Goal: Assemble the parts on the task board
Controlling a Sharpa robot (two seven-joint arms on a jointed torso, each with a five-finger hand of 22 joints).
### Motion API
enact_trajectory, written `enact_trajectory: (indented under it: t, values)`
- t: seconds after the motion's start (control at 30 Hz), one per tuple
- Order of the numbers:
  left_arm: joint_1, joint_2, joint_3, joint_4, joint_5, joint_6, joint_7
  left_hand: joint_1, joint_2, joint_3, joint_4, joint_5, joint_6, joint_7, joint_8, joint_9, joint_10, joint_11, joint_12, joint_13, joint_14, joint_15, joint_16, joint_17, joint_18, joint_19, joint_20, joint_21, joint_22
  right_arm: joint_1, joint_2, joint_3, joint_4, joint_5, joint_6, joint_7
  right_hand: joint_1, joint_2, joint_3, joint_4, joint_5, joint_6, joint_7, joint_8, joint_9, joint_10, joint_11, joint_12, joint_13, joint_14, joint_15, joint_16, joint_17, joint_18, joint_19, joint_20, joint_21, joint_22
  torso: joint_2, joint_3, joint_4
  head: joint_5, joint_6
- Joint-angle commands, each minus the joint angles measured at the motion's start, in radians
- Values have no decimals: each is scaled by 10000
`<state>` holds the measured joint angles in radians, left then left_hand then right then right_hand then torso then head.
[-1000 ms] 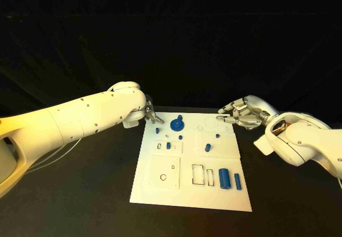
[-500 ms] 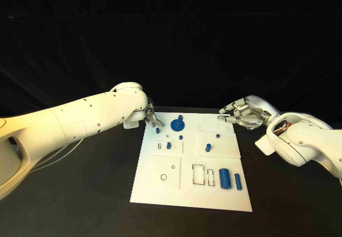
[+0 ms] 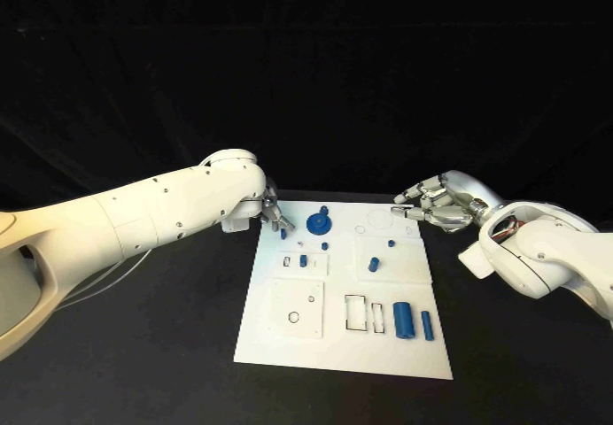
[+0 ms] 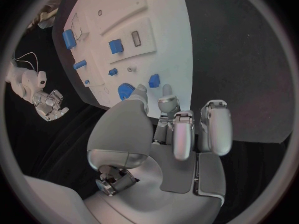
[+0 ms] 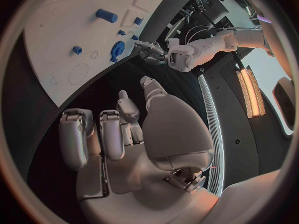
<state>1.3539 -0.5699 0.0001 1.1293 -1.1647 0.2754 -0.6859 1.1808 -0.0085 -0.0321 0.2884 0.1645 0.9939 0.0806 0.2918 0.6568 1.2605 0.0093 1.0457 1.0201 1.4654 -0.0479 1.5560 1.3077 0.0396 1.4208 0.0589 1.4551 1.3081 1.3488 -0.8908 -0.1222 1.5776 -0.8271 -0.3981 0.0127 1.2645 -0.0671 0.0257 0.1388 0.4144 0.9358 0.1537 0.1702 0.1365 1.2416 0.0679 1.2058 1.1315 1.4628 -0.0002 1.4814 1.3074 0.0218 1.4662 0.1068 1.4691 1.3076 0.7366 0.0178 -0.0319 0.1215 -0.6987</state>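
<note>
The white task board (image 3: pixel 343 341) lies in the middle of the table. On it are a blue toothed round part (image 3: pixel 318 220), a small blue peg (image 3: pixel 283 235), a short piece (image 3: pixel 303 260), another peg (image 3: pixel 372 263), a thick cylinder (image 3: pixel 401 320) and a thin bar (image 3: pixel 425 325). My left hand (image 3: pixel 274 215) hovers at the board's far left corner. Its fingers (image 4: pixel 166 93) reach out just short of the small blue peg (image 4: pixel 154 80) and hold nothing. My right hand (image 3: pixel 428 205) hangs off the far right corner, fingers loosely bent and empty.
Empty outlined slots (image 3: pixel 297 305) mark the near half of the board. Black table (image 3: pixel 153 336) surrounds it on all sides. In the right wrist view the board (image 5: pixel 56 40) and the left hand (image 5: pixel 149 50) lie beyond my right hand (image 5: pixel 124 129).
My left hand has crept a little toward the board's far left corner and the small blue peg. The right hand has hardly moved.
</note>
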Motion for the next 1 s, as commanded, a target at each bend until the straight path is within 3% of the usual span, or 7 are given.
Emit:
enact_trajectory:
  t: [0.03, 0.67, 1.0]
  values:
    - [-3, 24, 1, 9, 194, 141, 105, 77, 51, -53, 18, -1, 61, 4, 42, -15, 65, 3, 51, 0, 1010, 4, 40, 2526, 109, 69, 7, 29, 536, -5, 9, -1, 1, -54, 11, -2, 10, 93, -9, 38, -41, -18, -28, 43, -17, -82, -13, -56, -6, 720, -67, -39, 1142, 75, 327, -54, -43, 1927, 8, 0, -3, -13, 5]
    - [-37, 35, -10, 31, 312, 105, 182, 289, 171, -52, 11, 7, 219, -58, 108, -93, 100, -51, 81, -8, 1016, -41, 53, 2538, 107, 76, -16, 37, 552, -5, 56, -1, -33, -55, -46, 2, 18, 118, -6, 43, -56, -14, -29, 48, -17, -91, -14, -65, -18, 709, -67, -68, 1097, 91, 288, -54, -103, 1888, 2, -1, 2, 0, 26]
    - [-46, 35, -12, 27, 428, 85, 191, 644, 434, 117, 6, 25, 305, -106, 137, -198, 139, -98, 113, -9, 1024, -83, 73, 2557, 97, 102, -43, 59, 599, -5, 64, -1, -60, -55, -52, 0, 22, 134, -5, 47, -63, -12, -30, 52, -18, -88, -14, -60, -13, 702, -68, -85, 1070, 99, 267, -54, -134, 1868, 1, 0, 0, 12, 0]
